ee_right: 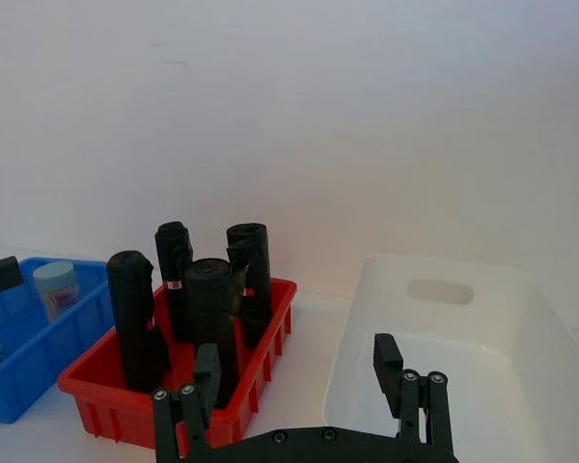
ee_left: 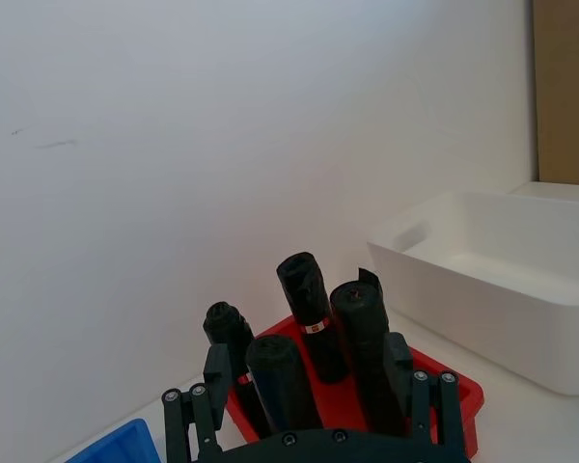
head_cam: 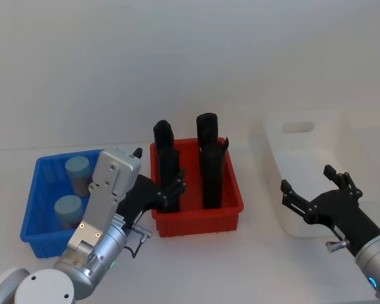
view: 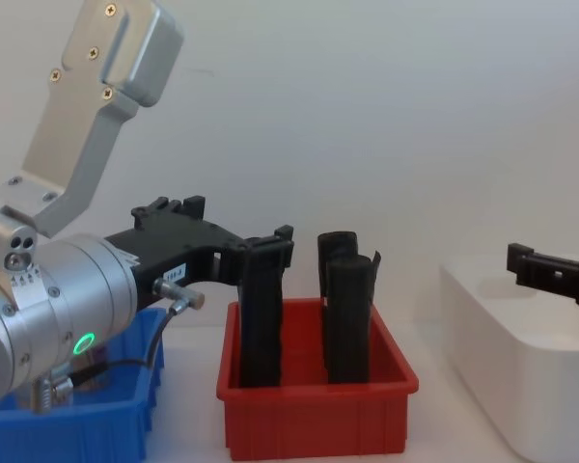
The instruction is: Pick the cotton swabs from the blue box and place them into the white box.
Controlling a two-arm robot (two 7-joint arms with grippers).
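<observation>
A lab-like robot test bench: plain white table [head_cam: 253, 269] against a blank white wall [head_cam: 177, 50].

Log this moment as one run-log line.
left gripper: open, empty, at red bin left side | right gripper: open, empty, above white box near end | cotton swabs: two jars in blue box

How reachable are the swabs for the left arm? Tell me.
Probably yes. The left gripper, open, hovers at the red bin's left edge, right beside the open-topped blue box. The swabs stand uncovered inside it.
</observation>
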